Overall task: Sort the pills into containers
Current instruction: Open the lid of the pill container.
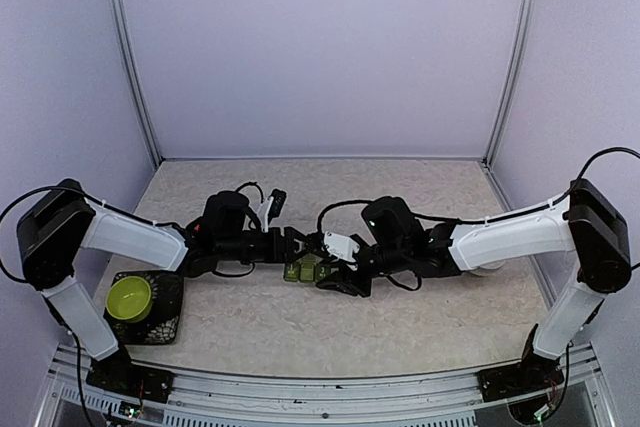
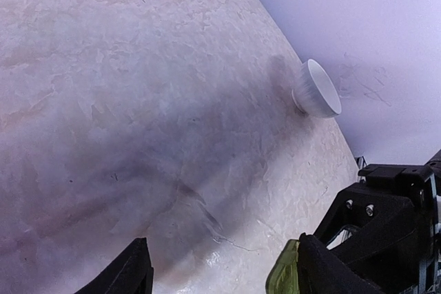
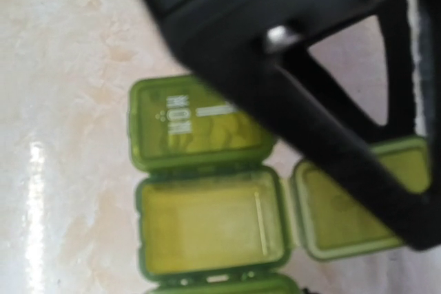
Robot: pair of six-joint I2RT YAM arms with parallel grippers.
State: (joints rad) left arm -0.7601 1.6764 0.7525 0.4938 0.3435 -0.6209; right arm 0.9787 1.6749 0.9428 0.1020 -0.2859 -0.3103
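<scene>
Containers [image 1: 304, 270], a green row of cells, are seen held above the desk [image 1: 400, 187] between the arms, at about 5 o'clock of the left end effector [image 1: 296, 247] and 9 o'clock of the right end effector [image 1: 338, 277], close to both. The left one's fingers [image 2: 128, 272] are held apart, bare desk between them and a green edge of the containers just beside one; the right one's state cannot be told. One cell is seen lidded, pale pills [image 3: 220, 135] blurred beneath, and the cell at 6 o'clock of it lies open.
</scene>
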